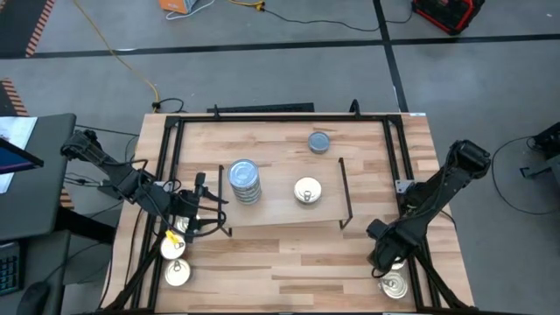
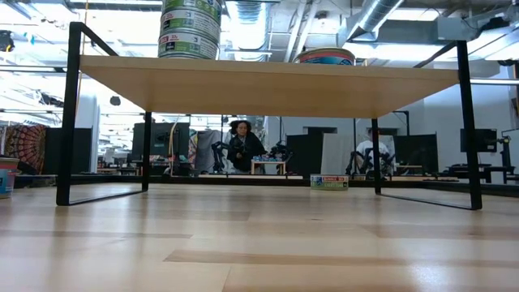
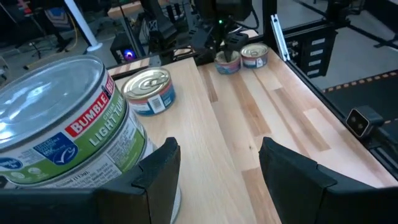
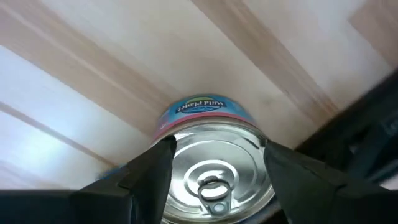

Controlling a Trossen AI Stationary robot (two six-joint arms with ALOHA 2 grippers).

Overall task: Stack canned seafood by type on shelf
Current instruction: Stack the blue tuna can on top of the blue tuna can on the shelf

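A stack of blue-grey-lidded tins (image 1: 245, 180) and one pull-tab tin (image 1: 307, 190) stand on the shelf (image 1: 280, 210); another blue-grey tin (image 1: 319, 142) lies behind it on the desk (image 1: 289, 262). The right claw (image 4: 214, 168), fingers apart, straddles a pull-tab tin (image 4: 211, 168) near the desk's front right corner. The left claw (image 3: 217, 168), fingers apart and empty, is beside the green-labelled stack on the shelf.
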